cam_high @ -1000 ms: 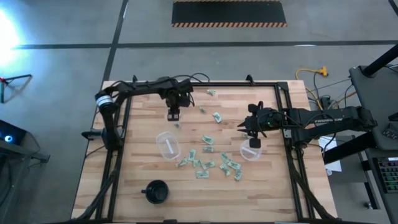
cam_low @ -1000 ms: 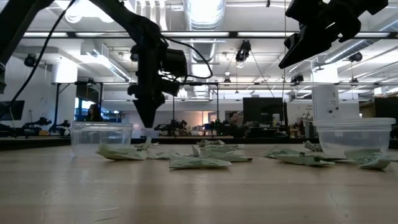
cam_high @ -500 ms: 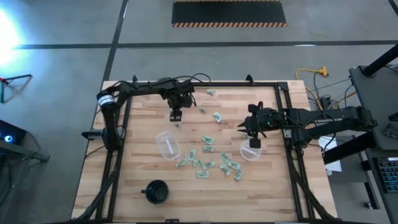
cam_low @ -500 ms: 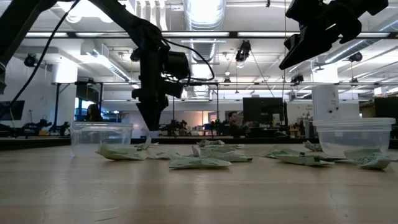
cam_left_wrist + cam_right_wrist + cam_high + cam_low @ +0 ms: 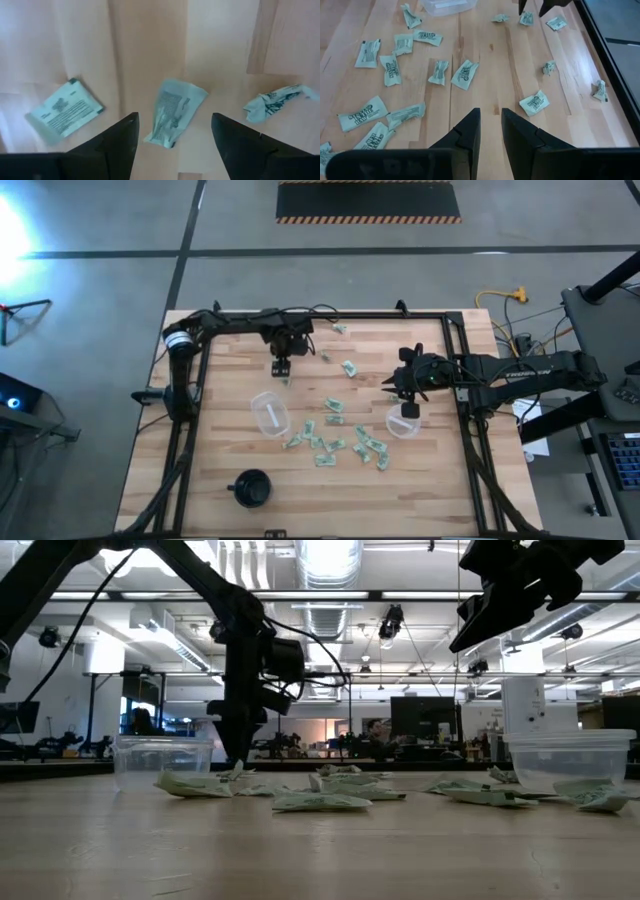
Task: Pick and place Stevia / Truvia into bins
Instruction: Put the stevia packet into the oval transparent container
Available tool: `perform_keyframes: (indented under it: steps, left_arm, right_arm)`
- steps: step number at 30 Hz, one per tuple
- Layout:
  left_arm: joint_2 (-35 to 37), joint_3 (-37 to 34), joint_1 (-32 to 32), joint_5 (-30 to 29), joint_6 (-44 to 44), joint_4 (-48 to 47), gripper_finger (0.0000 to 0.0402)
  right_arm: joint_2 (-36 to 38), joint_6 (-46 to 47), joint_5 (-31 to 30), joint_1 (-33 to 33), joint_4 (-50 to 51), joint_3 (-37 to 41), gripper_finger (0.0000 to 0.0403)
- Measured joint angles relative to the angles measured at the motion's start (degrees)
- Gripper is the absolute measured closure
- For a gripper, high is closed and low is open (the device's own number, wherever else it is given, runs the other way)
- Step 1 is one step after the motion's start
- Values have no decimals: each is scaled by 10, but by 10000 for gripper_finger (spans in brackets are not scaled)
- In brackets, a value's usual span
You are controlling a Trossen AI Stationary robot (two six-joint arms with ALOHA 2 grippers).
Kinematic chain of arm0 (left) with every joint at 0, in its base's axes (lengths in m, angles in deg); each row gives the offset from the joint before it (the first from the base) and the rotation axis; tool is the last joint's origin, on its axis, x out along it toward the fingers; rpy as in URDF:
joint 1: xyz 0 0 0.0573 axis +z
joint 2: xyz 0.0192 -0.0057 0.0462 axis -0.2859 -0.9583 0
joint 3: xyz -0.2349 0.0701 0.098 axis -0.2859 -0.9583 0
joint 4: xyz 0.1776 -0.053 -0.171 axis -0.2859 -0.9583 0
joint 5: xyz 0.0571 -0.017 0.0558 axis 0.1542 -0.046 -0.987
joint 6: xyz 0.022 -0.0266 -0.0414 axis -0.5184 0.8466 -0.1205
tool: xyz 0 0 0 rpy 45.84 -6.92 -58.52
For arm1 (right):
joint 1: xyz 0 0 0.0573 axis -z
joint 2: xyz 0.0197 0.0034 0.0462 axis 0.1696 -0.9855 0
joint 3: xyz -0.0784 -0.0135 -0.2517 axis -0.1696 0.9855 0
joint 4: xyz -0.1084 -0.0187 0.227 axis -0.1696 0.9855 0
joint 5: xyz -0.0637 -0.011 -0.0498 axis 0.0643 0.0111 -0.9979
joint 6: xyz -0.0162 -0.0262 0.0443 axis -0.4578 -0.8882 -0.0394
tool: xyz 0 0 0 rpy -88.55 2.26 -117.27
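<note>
Left gripper jaws spread over packet, black cup well apart

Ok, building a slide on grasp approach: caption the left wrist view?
Left gripper, open, straddling a green sweetener packet lying on the wooden table, two more packets alongside.

Light is bright and even from overhead. In the low view, ceiling lamps blow out white at top centre, leaving the arms as dark silhouettes. The high view has a glare patch on the floor at upper left. The left wrist view looks washed-out and soft; its fingers blur at the bottom edge.
</note>
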Motion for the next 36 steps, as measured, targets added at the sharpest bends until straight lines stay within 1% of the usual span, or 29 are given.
perform_keyframes:
  steps: [5,9,12,14,23,32,34,36]
  left_arm:
    - [0,-23,0,0,-6,11,169]
    - [0,-29,0,-3,-6,14,169]
    - [0,-29,0,-28,-6,28,169]
    - [0,-27,0,-31,-6,32,170]
    - [0,-37,-1,-21,-5,39,224]
    - [4,-57,-1,-18,-4,47,232]
    - [4,-56,-1,-17,-3,45,240]
    - [3,-53,-2,-17,-3,42,256]
  right_arm:
    - [0,1,0,0,0,0,335]
    - [0,0,0,0,0,0,335]
    - [0,1,0,0,-1,0,335]
    - [0,1,0,0,-2,0,335]
    - [0,2,0,0,-2,0,335]
    - [0,2,0,0,-2,0,335]
    - [0,2,0,0,-2,0,335]
    - [0,2,0,0,-3,0,335]
